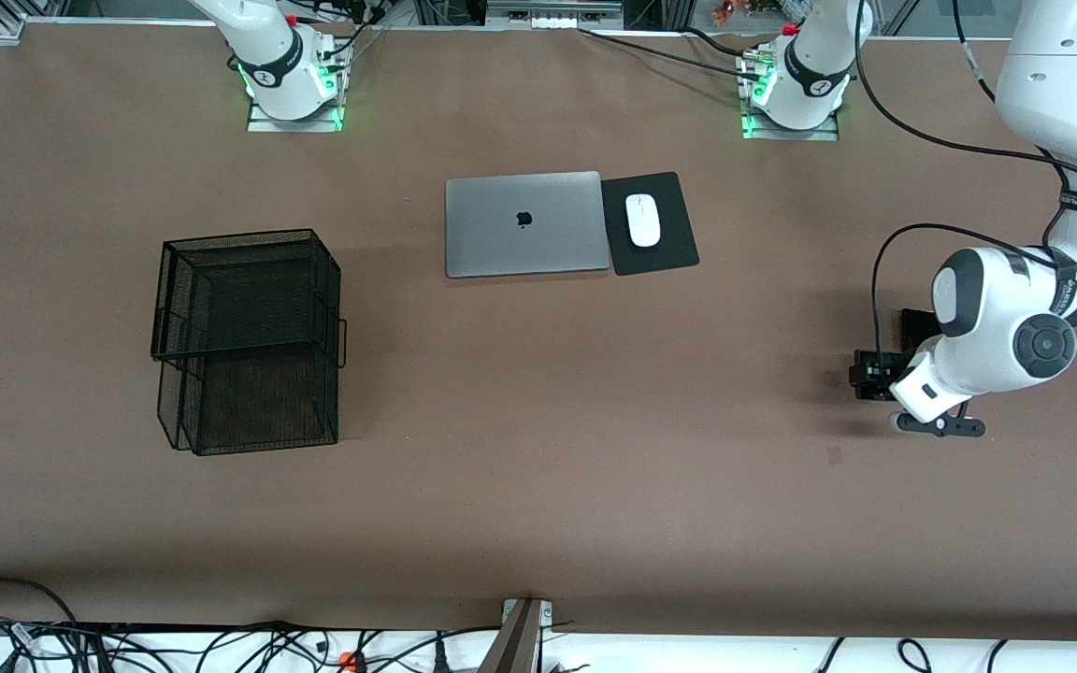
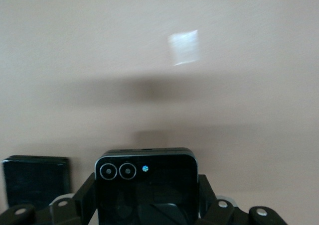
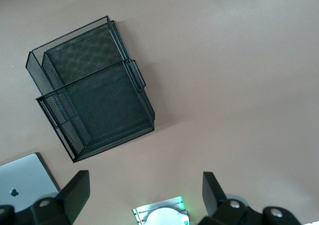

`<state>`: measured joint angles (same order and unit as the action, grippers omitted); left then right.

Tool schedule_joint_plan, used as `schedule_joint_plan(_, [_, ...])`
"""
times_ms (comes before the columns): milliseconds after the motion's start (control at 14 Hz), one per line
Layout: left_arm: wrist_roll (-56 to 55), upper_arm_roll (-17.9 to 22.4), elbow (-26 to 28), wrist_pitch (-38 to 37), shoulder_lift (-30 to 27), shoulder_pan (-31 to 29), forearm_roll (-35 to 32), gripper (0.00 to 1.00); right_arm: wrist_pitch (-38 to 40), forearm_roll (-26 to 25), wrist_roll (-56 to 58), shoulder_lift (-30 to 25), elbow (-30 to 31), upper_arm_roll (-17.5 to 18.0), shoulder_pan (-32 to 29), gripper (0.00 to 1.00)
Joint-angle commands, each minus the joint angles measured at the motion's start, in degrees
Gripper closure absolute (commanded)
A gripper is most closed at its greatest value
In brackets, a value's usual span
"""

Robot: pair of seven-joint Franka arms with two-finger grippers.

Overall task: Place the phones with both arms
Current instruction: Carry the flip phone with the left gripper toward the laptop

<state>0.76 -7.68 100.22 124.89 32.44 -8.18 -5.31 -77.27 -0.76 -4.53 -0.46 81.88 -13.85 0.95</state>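
Observation:
My left gripper [image 1: 872, 374] is low over the table at the left arm's end. In the left wrist view it [image 2: 145, 205] is shut on a black squarish folded phone [image 2: 149, 177] with two ringed lenses, one finger [image 2: 84, 197] on each side. A second black phone [image 2: 35, 177] lies flat on the table beside it; in the front view this phone [image 1: 915, 325] is partly hidden by the arm. My right gripper [image 3: 144, 192] is open and empty, high over the table near its own base; it is out of the front view. The lilac-white phone is not in view.
A black wire-mesh basket [image 1: 249, 336] stands toward the right arm's end, also in the right wrist view [image 3: 94, 100]. A closed silver laptop [image 1: 524, 224] lies mid-table, with a white mouse [image 1: 642, 220] on a black pad [image 1: 669, 248] beside it.

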Motion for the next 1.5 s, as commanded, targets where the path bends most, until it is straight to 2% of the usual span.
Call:
schedule_joint_plan(0, [-9.68, 0.38, -2.75, -1.75, 2.7, 7.36, -0.58, 1.0, 0.89, 0.67, 0.32, 0.02, -0.76, 0.05, -0.16, 0.0])
schedule_joint_plan(358, [-33.24, 0.29, -9.41, -1.84, 6.4, 22.83, 0.12, 1.0, 0.89, 0.67, 0.32, 0.02, -0.76, 0.05, -0.16, 0.0])
schedule_joint_plan(502, [-38.35, 0.29, -14.06, -1.84, 8.85, 28.89, 3.8, 1.0, 0.89, 0.67, 0.32, 0.02, -0.76, 0.05, -0.16, 0.0])
schedule_joint_plan(788, [-41.54, 0.38, -22.85, -1.14, 15.61, 38.22, 5.05, 1.0, 0.89, 0.67, 0.32, 0.02, -0.76, 0.05, -0.16, 0.0])
schedule_joint_plan(1075, [-40.84, 0.38, -32.79, -0.61, 22.47, 43.86, 4.96, 1.0, 0.89, 0.67, 0.32, 0.02, -0.76, 0.05, -0.16, 0.0])
schedule_joint_plan(1290, [-39.26, 1.08, -33.78, 6.57, 25.47, 45.44, 4.17, 1.0, 0.89, 0.67, 0.32, 0.02, -0.76, 0.05, -0.16, 0.0])
schedule_joint_plan(1433, [-38.11, 1.26, -34.13, 8.79, 26.53, 45.36, 4.17, 1.0, 0.89, 0.67, 0.32, 0.02, -0.76, 0.05, -0.16, 0.0])
